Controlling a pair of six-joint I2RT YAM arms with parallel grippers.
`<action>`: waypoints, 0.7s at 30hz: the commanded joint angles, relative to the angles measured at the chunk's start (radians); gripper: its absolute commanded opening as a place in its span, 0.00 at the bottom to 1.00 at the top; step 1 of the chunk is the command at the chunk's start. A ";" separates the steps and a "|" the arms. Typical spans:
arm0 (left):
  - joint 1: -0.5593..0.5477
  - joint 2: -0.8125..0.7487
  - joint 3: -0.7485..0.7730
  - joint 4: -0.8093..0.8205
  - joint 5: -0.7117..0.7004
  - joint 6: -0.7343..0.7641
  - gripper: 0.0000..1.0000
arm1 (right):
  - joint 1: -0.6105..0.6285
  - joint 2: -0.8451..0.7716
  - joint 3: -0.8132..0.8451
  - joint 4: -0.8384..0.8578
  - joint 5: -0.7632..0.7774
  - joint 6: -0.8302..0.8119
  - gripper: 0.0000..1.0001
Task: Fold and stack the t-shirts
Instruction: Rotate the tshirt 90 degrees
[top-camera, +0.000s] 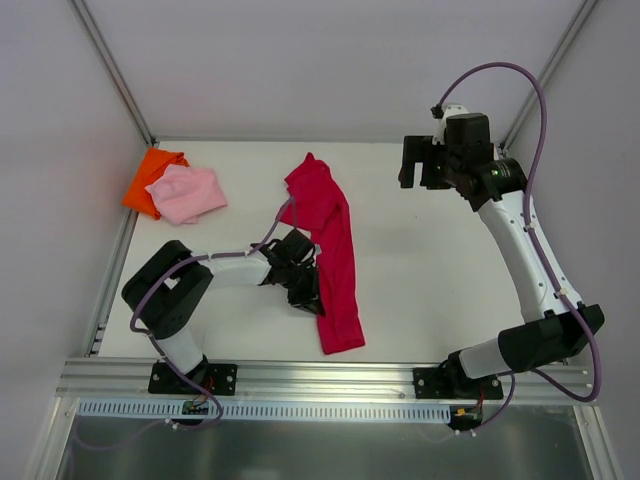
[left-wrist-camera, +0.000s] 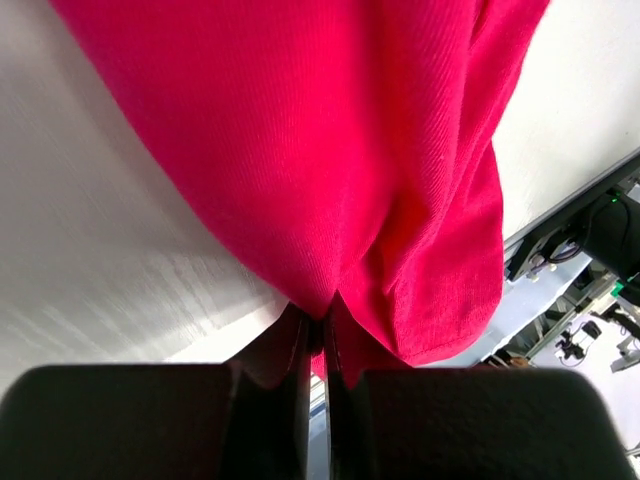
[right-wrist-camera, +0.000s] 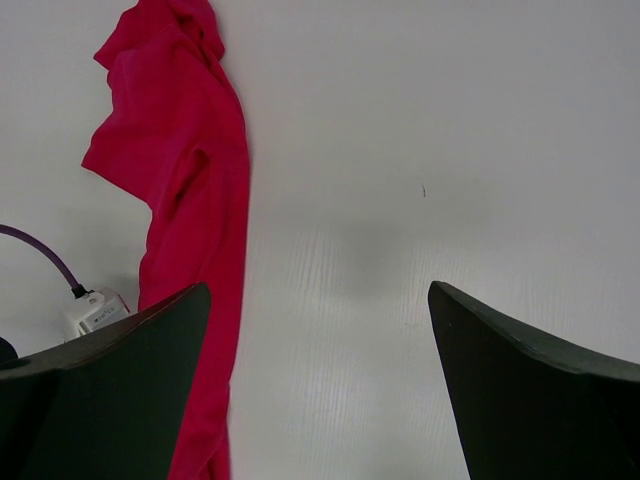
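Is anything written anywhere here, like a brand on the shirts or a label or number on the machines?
No readable text in any view.
The crimson t-shirt, light pink t-shirt and orange t-shirt: plain cloth, no print or tag showing.
White plug in the right wrist view: faint grey marks, too small and blurred to read.

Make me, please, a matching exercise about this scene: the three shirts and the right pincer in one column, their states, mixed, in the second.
Column 1
1. crimson shirt
2. pink shirt
3. orange shirt
4. right pincer

Column 2
A. open, holding nothing
B. lying on top of another shirt
C. pinched by the left pincer
D. partly covered by another shirt

Pairs: 1-C, 2-B, 3-D, 4-A
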 joint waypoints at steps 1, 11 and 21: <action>-0.013 -0.035 0.027 -0.098 -0.017 0.044 0.00 | 0.007 0.000 0.039 0.015 0.016 -0.009 0.96; -0.011 -0.252 -0.076 -0.308 -0.149 0.052 0.00 | 0.007 0.006 0.025 0.023 0.010 -0.009 0.97; -0.011 -0.295 -0.133 -0.331 -0.153 0.039 0.90 | 0.008 0.050 0.027 0.021 -0.132 -0.009 0.97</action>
